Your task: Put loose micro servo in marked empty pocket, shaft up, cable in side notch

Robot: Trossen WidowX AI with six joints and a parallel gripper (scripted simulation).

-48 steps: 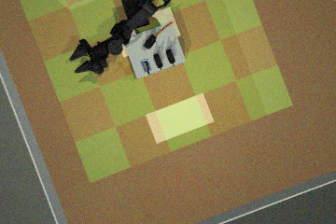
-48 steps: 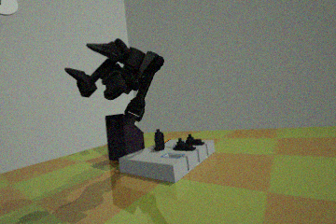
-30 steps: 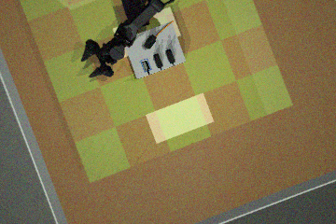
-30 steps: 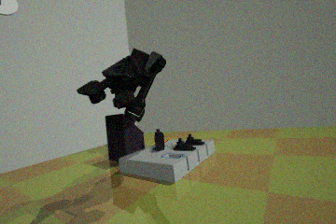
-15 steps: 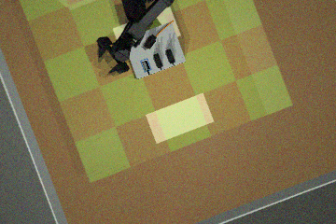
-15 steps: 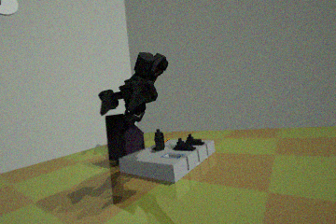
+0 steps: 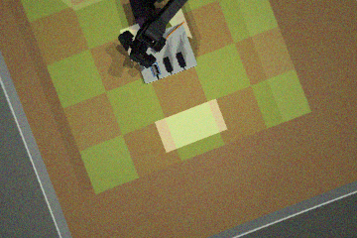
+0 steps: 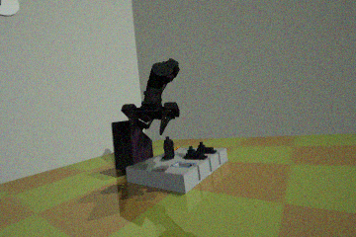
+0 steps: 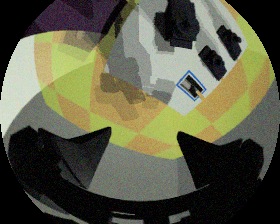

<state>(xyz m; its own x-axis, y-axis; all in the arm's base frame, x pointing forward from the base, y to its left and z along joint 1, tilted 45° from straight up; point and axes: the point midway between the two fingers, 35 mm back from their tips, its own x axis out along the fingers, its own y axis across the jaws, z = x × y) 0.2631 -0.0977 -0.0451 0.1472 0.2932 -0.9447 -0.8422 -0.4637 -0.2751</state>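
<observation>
My gripper [image 8: 154, 129] [image 9: 145, 133] is open and empty, above the left side of the pale deck [image 8: 155, 178] [image 9: 182, 104]. The loose black servo [image 8: 168, 148] [image 9: 180, 22] stands tall on the deck, behind the pocket row and apart from my fingers; in the top view the arm hides most or all of it. The empty pocket [image 7: 155, 69] [image 8: 183, 165] [image 9: 191, 85] is outlined in blue near the deck's edge, its side notch facing that edge. An orange strand [image 7: 175, 30], perhaps the servo's cable, crosses the deck; its link to the servo is unclear.
Two seated black servos [image 7: 168, 64] [image 7: 181, 60] [image 9: 212, 62] [image 9: 230, 42] stand in a row beside the marked pocket. The dark arm base [image 8: 123, 146] rises behind the deck. A bright rectangle [image 7: 193, 126] lies on the checkered floor in front of the deck.
</observation>
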